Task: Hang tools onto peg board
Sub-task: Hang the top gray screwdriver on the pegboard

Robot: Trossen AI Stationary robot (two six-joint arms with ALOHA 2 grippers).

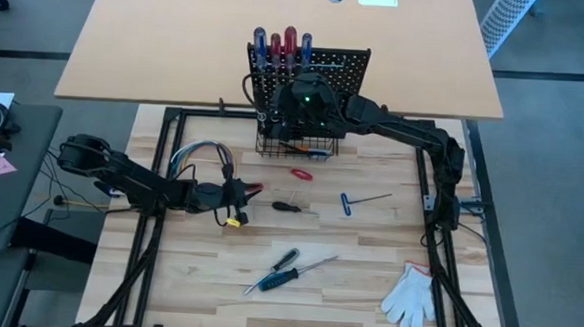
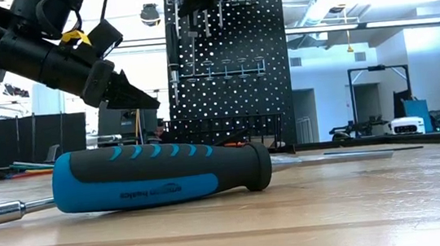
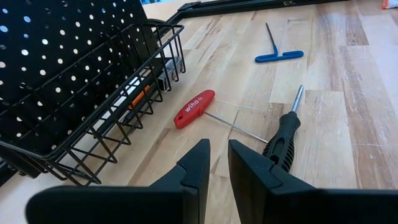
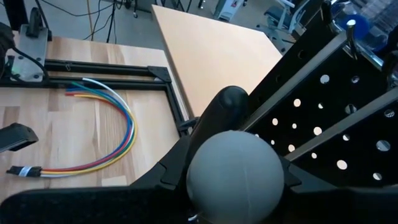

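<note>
Right gripper (image 4: 233, 180): clamped on a round grey-white knob (image 4: 235, 174) of a tool, up against the peg board (image 1: 327, 70) at the far middle of the table (image 1: 366, 278).
Left gripper (image 3: 214, 165): fingers narrowly apart, holding nothing, hanging over the table left of centre.
Peg board: upright, four red and blue screwdrivers (image 1: 281, 45) standing along its top, wire basket (image 3: 118, 134) at its foot.
Loose tools: small red T-handled key (image 3: 194, 108) just near of the basket; black-handled screwdriver (image 3: 283, 137) beside it; blue T-handled key (image 1: 360, 199) to the right; two screwdrivers (image 1: 281, 268), one blue-handled, nearer.
Glove (image 1: 410, 297): white, near right corner.
Wires (image 4: 106, 134): coloured loop, far left.
</note>
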